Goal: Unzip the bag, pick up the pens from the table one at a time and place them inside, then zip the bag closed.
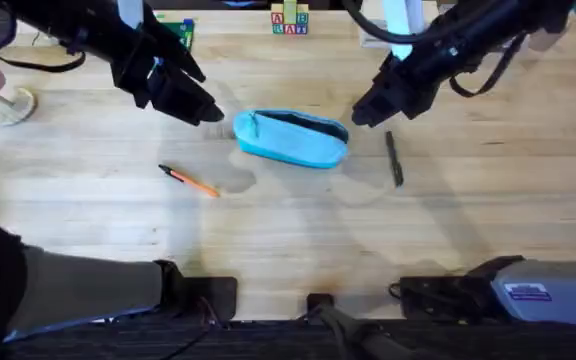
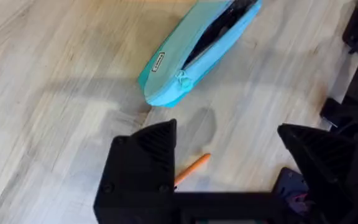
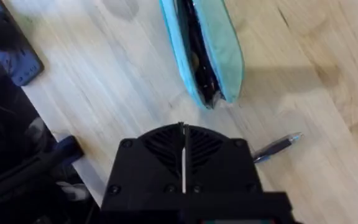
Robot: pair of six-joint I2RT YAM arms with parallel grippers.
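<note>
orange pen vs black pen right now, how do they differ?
Colour: the orange pen has an orange barrel with a dark tip; the black pen is dark all over.
Side: the orange pen lies left of the bag, the black pen right of it.
Pose: the orange pen lies diagonally; the black pen runs nearly straight away from the arm bases.
Shared: both lie flat on the table, outside the unzipped bag, ungripped.
</note>
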